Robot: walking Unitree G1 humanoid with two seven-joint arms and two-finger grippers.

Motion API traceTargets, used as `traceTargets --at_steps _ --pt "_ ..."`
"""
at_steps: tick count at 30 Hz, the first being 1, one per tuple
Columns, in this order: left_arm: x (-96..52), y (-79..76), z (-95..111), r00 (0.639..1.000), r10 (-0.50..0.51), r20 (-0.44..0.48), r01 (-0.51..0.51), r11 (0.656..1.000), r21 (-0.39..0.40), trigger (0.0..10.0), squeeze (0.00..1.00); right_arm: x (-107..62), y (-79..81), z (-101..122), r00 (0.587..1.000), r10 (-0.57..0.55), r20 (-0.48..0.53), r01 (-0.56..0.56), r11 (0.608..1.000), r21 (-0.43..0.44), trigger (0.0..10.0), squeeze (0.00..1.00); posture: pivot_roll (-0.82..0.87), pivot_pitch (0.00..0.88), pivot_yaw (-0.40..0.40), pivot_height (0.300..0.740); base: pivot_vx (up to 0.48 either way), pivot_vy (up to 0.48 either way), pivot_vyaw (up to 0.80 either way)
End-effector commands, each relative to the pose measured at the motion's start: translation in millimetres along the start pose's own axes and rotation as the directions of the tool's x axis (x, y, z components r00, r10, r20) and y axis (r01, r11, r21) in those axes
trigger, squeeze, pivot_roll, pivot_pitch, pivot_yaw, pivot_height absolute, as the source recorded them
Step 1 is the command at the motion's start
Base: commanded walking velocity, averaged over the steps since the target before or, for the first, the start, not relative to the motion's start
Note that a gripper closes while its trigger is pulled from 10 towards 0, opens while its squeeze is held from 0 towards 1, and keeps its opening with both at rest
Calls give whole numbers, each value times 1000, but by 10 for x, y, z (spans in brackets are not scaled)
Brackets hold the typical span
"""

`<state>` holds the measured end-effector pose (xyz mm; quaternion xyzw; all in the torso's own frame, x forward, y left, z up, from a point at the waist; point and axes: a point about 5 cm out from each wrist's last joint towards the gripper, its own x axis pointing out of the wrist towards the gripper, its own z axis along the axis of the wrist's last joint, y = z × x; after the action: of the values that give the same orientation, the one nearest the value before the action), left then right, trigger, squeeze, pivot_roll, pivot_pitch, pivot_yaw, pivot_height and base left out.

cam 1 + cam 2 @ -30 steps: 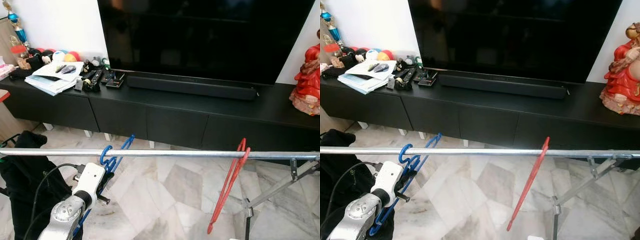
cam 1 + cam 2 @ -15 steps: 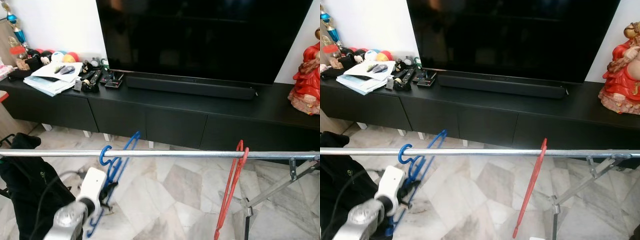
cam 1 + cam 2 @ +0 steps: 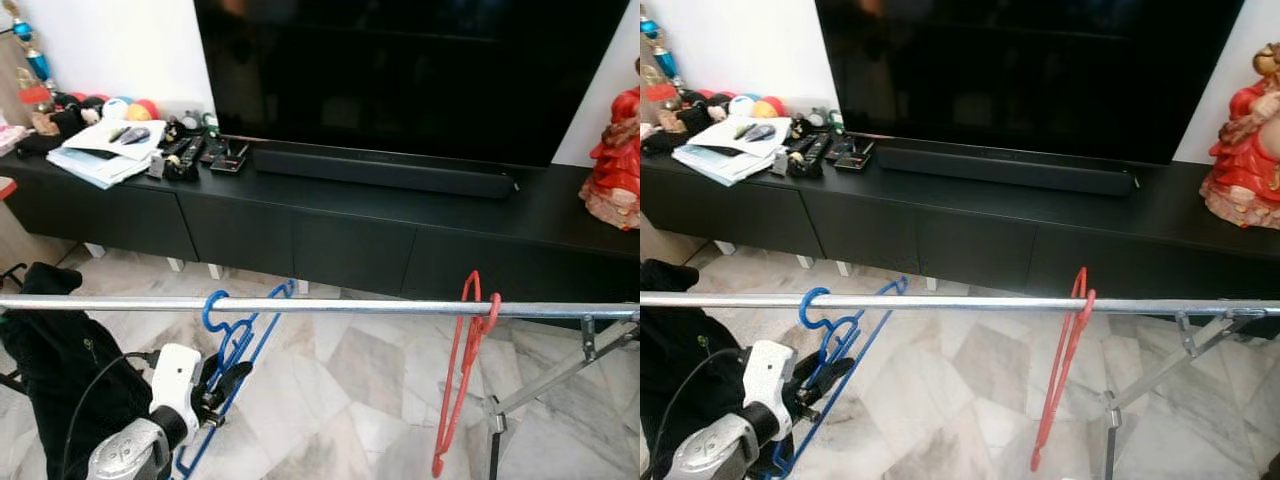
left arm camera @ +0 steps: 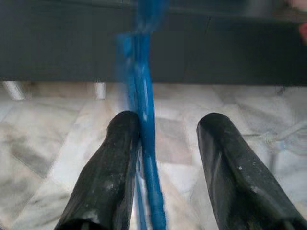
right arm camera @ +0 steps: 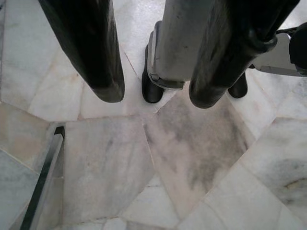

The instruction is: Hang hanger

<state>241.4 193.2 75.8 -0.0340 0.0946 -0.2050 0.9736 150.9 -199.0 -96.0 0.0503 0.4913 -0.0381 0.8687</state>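
The blue hanger (image 3: 235, 345) has its hook over the metal rail (image 3: 330, 307). It looks light, stiff and thin, best held at its lower bar. My left gripper (image 4: 165, 158) is spread, one finger touching this bar. A red hanger (image 3: 462, 360) hangs well apart; my right gripper (image 5: 156, 93) hangs open.

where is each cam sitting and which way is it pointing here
Left eye view: on the head, looking forward and down at the metal rail, blue hanger and red hanger; the left arm shows at lower left.
Right eye view: the head's other eye, same scene slightly shifted.
Left wrist view: looks along the left gripper, jaws open, the blue hanger against one finger.
Right wrist view: looks down past the right gripper at the marble floor.
Shared: both eyes and the left wrist show the blue hanger.
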Motion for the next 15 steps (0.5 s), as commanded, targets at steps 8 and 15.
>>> traceTargets --at_steps 8,15 --pt "-401 56 44 998 41 43 -37 994 -106 10000 1000 0 53 -59 1000 1 -18 -1 1000 6 10000 0 9 38 26 740 0 0 0" --pt "-637 511 -196 879 477 9 -469 867 -171 10000 553 34 294 -26 1000 25 -16 -25 1000 -3 10000 0 13 24 27 740 0 0 0"
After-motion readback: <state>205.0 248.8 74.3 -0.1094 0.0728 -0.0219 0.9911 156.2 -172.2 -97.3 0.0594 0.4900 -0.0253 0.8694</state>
